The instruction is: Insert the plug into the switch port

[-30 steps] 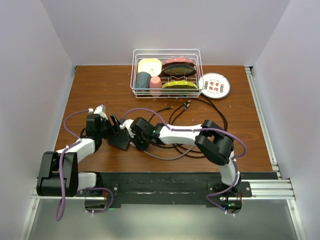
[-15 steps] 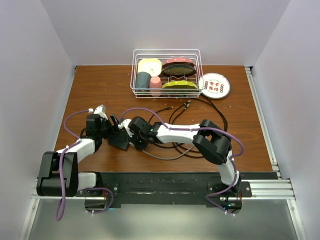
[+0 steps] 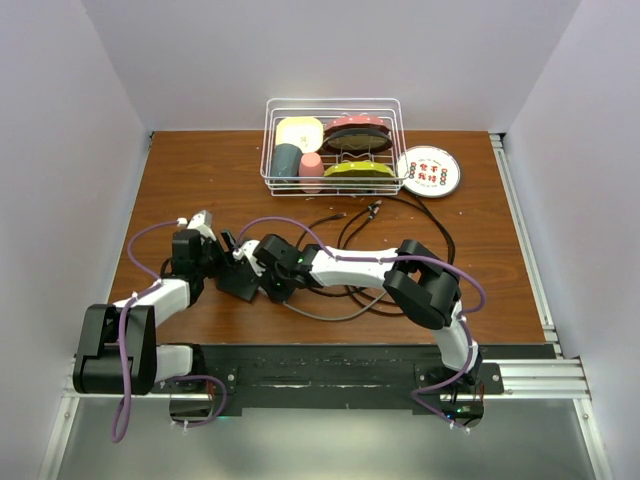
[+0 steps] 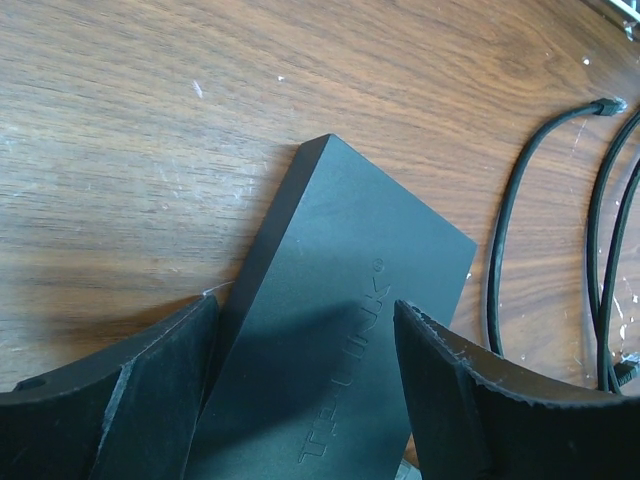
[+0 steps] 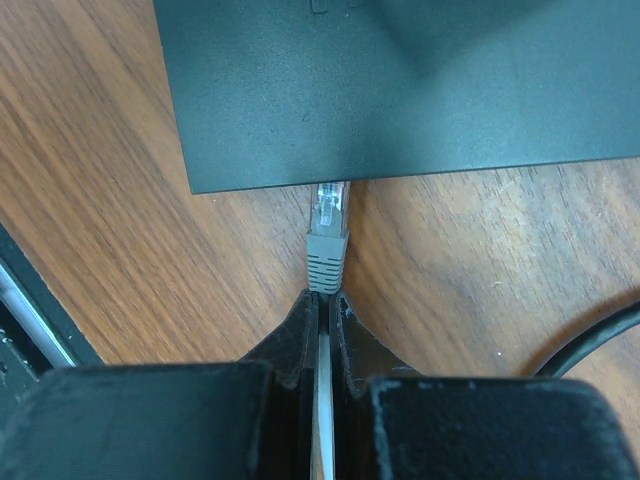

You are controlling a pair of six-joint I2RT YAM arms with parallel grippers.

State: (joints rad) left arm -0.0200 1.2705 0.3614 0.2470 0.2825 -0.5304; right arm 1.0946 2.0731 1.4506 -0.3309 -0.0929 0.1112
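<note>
The switch (image 5: 400,90) is a flat matte black box lying on the wooden table (image 4: 150,120). In the left wrist view it (image 4: 350,330) lies askew between the wide-set jaws of my left gripper (image 4: 305,390), with one finger by its left long side and the other over its top. My right gripper (image 5: 324,300) is shut on a grey cable just behind the plug (image 5: 327,225), which has a clear tip and a grey boot. The tip meets the switch's near edge; the ports are hidden, so how far in it sits I cannot tell. From above, the left gripper (image 3: 228,262) and the right gripper (image 3: 260,284) flank the switch (image 3: 238,282).
A white wire basket (image 3: 268,150) with dishes stands at the back. A round white plate (image 3: 428,170) sits to its right. Black cables (image 3: 400,230) loop over the table's middle, beside the switch (image 4: 505,260). A black rail (image 5: 30,300) borders the near edge.
The right arm has shifted a little left, bringing the plug closer to the switch. The left arm and the switch have stayed still.
</note>
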